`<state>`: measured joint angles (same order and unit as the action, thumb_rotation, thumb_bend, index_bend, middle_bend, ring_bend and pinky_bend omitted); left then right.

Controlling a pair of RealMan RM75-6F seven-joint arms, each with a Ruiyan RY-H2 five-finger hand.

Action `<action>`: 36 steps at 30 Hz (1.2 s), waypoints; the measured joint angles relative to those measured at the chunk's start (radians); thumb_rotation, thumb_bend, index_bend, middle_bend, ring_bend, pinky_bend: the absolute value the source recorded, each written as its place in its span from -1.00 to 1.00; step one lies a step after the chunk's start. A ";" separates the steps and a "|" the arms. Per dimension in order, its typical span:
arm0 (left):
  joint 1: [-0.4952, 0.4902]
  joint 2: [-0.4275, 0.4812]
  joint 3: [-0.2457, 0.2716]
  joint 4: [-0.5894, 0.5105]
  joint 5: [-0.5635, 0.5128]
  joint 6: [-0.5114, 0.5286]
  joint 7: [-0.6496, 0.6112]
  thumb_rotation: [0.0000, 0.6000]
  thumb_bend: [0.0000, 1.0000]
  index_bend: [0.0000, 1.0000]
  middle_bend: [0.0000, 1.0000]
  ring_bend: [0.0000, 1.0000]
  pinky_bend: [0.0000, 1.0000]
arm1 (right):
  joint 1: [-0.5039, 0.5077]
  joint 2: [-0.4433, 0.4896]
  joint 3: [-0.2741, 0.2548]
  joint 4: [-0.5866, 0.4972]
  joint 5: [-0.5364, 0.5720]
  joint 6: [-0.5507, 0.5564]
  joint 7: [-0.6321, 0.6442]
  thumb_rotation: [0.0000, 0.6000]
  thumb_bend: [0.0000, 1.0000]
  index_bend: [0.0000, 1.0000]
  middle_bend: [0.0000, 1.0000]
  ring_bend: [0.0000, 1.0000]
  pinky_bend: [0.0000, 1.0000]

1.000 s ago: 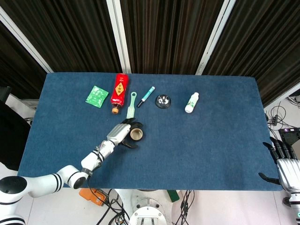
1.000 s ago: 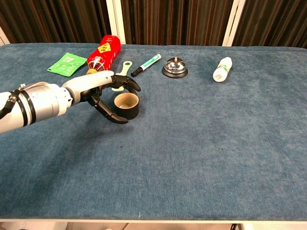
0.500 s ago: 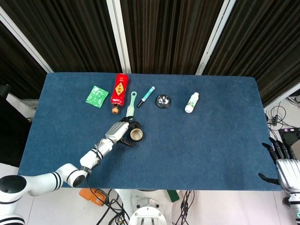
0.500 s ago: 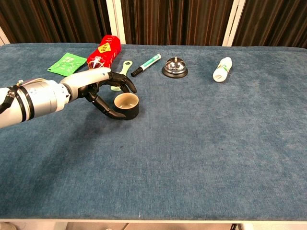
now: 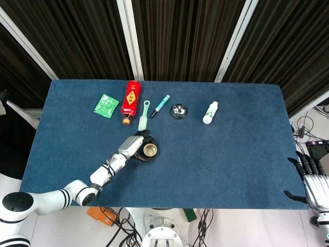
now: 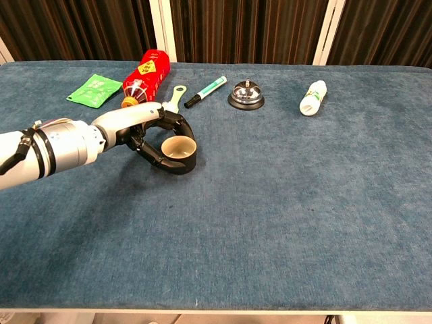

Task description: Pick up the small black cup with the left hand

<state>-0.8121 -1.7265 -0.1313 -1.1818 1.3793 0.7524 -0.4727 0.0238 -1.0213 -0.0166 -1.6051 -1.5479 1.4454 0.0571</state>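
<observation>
The small black cup [image 5: 149, 151] [image 6: 179, 151], tan inside, is on the blue table cloth [image 6: 283, 202] left of centre. It seems tilted a little toward the chest camera. My left hand [image 5: 132, 146] [image 6: 138, 132] reaches it from the left, and its dark fingers [image 6: 169, 165] curl round the cup's front and back, gripping the wall. Whether the cup still touches the cloth I cannot tell. My right hand [image 5: 311, 177] hangs off the table's right front corner, holding nothing, fingers apart. The chest view does not show it.
Behind the cup lie a red bottle [image 6: 144, 75], a green packet [image 6: 95, 90], a pale green-handled tool [image 6: 174, 96] and a marker [image 6: 206, 91]. A silver bell [image 6: 246, 95] and a small white bottle [image 6: 313, 98] stand further right.
The left hand's fingers have closed in round the cup, which was only loosely framed before. The cup has shifted slightly and tipped. The right hand has not moved.
</observation>
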 measured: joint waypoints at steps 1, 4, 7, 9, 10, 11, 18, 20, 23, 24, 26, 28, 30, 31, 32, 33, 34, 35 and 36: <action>0.000 0.001 0.000 -0.001 0.000 0.000 0.000 1.00 -0.52 -0.14 -0.14 -0.88 -0.86 | 0.000 0.001 0.000 -0.001 0.000 -0.001 0.000 1.00 -0.59 -0.56 -0.87 -0.99 -0.88; 0.001 0.008 0.001 -0.005 0.000 0.001 -0.002 1.00 -0.42 -0.12 -0.08 -0.84 -0.86 | 0.001 0.001 -0.001 -0.001 -0.001 -0.001 -0.001 1.00 -0.59 -0.56 -0.87 -0.99 -0.87; 0.002 0.015 0.002 -0.010 0.000 0.002 -0.007 1.00 -0.33 -0.12 -0.07 -0.83 -0.86 | 0.000 0.001 -0.001 -0.002 -0.001 0.000 -0.001 1.00 -0.59 -0.56 -0.87 -0.99 -0.87; 0.003 0.023 0.003 -0.015 0.002 0.004 -0.011 1.00 -0.31 -0.12 -0.07 -0.83 -0.85 | -0.001 0.000 -0.001 -0.002 -0.001 0.001 -0.002 1.00 -0.59 -0.56 -0.87 -0.99 -0.87; 0.004 0.028 0.003 -0.019 0.003 0.006 -0.012 1.00 -0.31 -0.12 -0.07 -0.83 -0.84 | -0.001 0.000 -0.001 -0.002 0.000 0.000 -0.002 1.00 -0.59 -0.56 -0.87 -0.99 -0.87; 0.005 0.033 0.002 -0.024 0.005 0.009 -0.012 1.00 -0.31 -0.12 -0.07 -0.83 -0.83 | -0.001 0.000 -0.001 -0.002 0.000 0.000 -0.002 1.00 -0.59 -0.56 -0.87 -0.99 -0.87; 0.005 0.104 -0.010 -0.106 0.011 0.035 0.029 1.00 -0.31 -0.12 -0.07 -0.83 -0.83 | 0.000 0.000 -0.001 -0.005 0.001 -0.002 -0.008 1.00 -0.59 -0.56 -0.87 -0.99 -0.87; 0.004 0.129 -0.018 -0.137 0.008 0.041 0.060 1.00 -0.31 -0.12 -0.07 -0.83 -0.83 | 0.000 0.000 -0.001 -0.005 0.000 -0.001 -0.007 1.00 -0.59 -0.56 -0.87 -0.99 -0.87; -0.001 0.179 -0.035 -0.197 -0.005 0.049 0.128 1.00 -0.31 -0.12 -0.07 -0.83 -0.83 | 0.000 0.001 -0.003 -0.006 -0.002 -0.002 -0.005 1.00 -0.59 -0.56 -0.87 -0.98 -0.87; -0.003 0.200 -0.043 -0.222 -0.015 0.051 0.158 1.00 -0.31 -0.12 -0.07 -0.83 -0.83 | 0.000 0.001 -0.003 -0.006 -0.002 -0.003 -0.004 1.00 -0.59 -0.56 -0.87 -0.98 -0.87; -0.009 0.235 -0.058 -0.260 -0.036 0.052 0.207 1.00 -0.31 -0.12 -0.07 -0.82 -0.83 | 0.001 0.001 -0.003 -0.007 -0.001 -0.004 -0.002 1.00 -0.59 -0.56 -0.87 -0.99 -0.87; -0.018 0.276 -0.076 -0.304 -0.067 0.049 0.269 1.00 -0.31 -0.12 -0.07 -0.82 -0.83 | 0.002 0.002 -0.001 -0.008 0.001 -0.006 0.001 1.00 -0.59 -0.56 -0.87 -0.99 -0.87; -0.030 0.316 -0.094 -0.342 -0.102 0.043 0.331 1.00 -0.31 -0.12 -0.07 -0.81 -0.83 | 0.003 0.001 0.000 -0.009 0.004 -0.007 0.002 1.00 -0.59 -0.56 -0.87 -0.99 -0.87; -0.035 0.333 -0.101 -0.357 -0.119 0.040 0.358 1.00 -0.31 -0.12 -0.07 -0.81 -0.83 | 0.004 0.001 0.001 -0.010 0.005 -0.009 0.004 1.00 -0.59 -0.56 -0.87 -0.99 -0.87; -0.041 0.351 -0.108 -0.372 -0.137 0.036 0.384 1.00 -0.31 -0.12 -0.07 -0.81 -0.82 | 0.004 0.001 0.001 -0.011 0.007 -0.011 0.005 1.00 -0.59 -0.56 -0.87 -0.99 -0.87; -0.050 0.376 -0.118 -0.391 -0.164 0.031 0.415 1.00 -0.31 -0.12 -0.07 -0.81 -0.82 | 0.005 0.000 0.002 -0.012 0.009 -0.013 0.006 1.00 -0.59 -0.56 -0.87 -0.99 -0.87; -0.056 0.394 -0.125 -0.404 -0.184 0.025 0.432 1.00 -0.31 -0.12 -0.07 -0.81 -0.82 | 0.007 0.000 0.003 -0.014 0.012 -0.016 0.008 1.00 -0.59 -0.56 -0.87 -0.99 -0.87; -0.063 0.413 -0.132 -0.415 -0.203 0.017 0.443 1.00 -0.31 -0.12 -0.07 -0.80 -0.82 | 0.008 0.000 0.005 -0.015 0.014 -0.018 0.009 1.00 -0.59 -0.56 -0.87 -0.99 -0.87; -0.071 0.437 -0.141 -0.427 -0.227 0.002 0.451 1.00 -0.31 -0.12 -0.07 -0.80 -0.82 | 0.010 -0.001 0.005 -0.016 0.015 -0.021 0.010 1.00 -0.59 -0.56 -0.87 -0.98 -0.87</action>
<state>-0.8834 -1.2896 -0.2725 -1.6083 1.1524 0.7549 -0.0219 0.0335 -1.0218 -0.0115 -1.6214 -1.5325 1.4243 0.0675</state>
